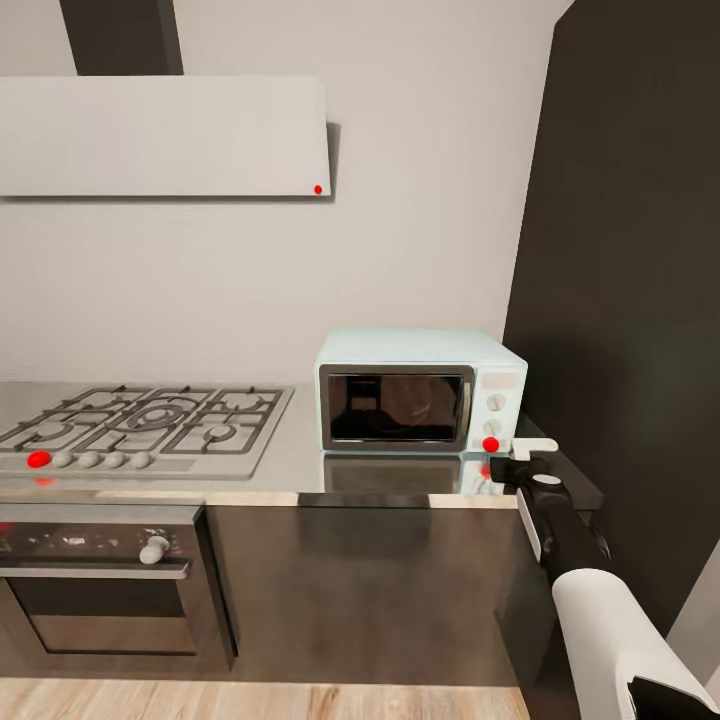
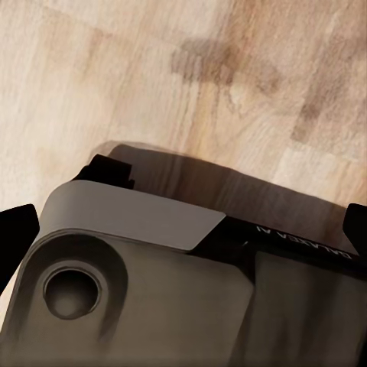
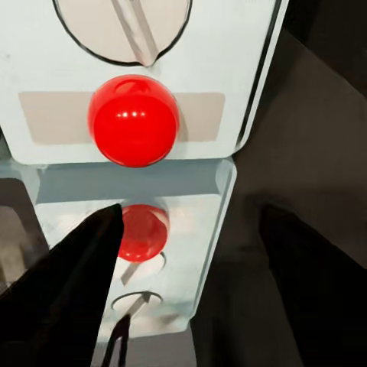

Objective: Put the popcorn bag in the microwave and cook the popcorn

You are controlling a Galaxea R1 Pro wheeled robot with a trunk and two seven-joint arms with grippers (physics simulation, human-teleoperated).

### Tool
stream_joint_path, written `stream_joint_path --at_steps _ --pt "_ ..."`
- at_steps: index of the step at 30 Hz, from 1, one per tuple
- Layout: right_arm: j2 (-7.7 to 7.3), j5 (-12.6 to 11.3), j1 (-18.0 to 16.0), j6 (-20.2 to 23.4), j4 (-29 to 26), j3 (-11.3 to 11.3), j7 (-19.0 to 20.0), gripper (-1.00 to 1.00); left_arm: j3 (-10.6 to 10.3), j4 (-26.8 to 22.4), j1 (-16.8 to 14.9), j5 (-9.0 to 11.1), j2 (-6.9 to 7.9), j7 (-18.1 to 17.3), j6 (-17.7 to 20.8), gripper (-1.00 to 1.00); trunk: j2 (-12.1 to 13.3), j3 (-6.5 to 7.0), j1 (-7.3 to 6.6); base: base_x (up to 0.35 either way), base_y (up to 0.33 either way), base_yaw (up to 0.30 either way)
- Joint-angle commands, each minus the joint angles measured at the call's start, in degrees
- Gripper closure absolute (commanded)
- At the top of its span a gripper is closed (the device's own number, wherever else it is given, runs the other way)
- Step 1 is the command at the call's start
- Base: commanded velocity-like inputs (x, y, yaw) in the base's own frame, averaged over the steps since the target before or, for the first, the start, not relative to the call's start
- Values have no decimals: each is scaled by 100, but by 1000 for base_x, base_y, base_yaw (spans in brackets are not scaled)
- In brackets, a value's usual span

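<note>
The mint-blue microwave (image 1: 420, 390) stands on the grey countertop (image 1: 290, 465) with its dark glass door shut. The popcorn bag is hidden; I cannot make it out through the glass. My right gripper (image 1: 520, 458) hovers open just in front of the microwave's lower right corner, close to the red indicator light (image 1: 490, 444). In the right wrist view that red light (image 3: 134, 120) sits just ahead of the right gripper (image 3: 191, 215), under a white knob (image 3: 122, 23), and it is mirrored in the glossy worktop. My left gripper (image 2: 187, 218) hangs open over the wooden floor (image 2: 229, 69) and the robot's base.
A gas hob (image 1: 140, 420) lies left of the microwave, with a built-in oven (image 1: 100, 590) beneath it and a white hood (image 1: 160, 135) above. A tall dark cabinet (image 1: 630, 300) stands close on the microwave's right, next to my right arm.
</note>
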Motion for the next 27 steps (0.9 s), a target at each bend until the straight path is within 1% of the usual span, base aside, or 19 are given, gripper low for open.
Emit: stream_joint_path --at_steps 1,12,25,27 --pt "2 59 -3 40 -8 -9 25 100 -48 -1 -4 38 -2 22 -10 -100 -4 -7 0 0 0 0" --pt "8 48 -3 65 -98 -12 34 100 -48 -2 -3 38 -2 22 -10 -100 -4 -7 0 0 0 0" --pt "81 29 -3 -18 -114 -36 15 100 -52 -3 -1 38 -8 22 -18 -100 -4 -7 0 0 0 0" --pt "91 -14 -3 -61 -114 -41 13 100 -53 -4 -2 35 -11 22 -18 -100 -4 -7 0 0 0 0"
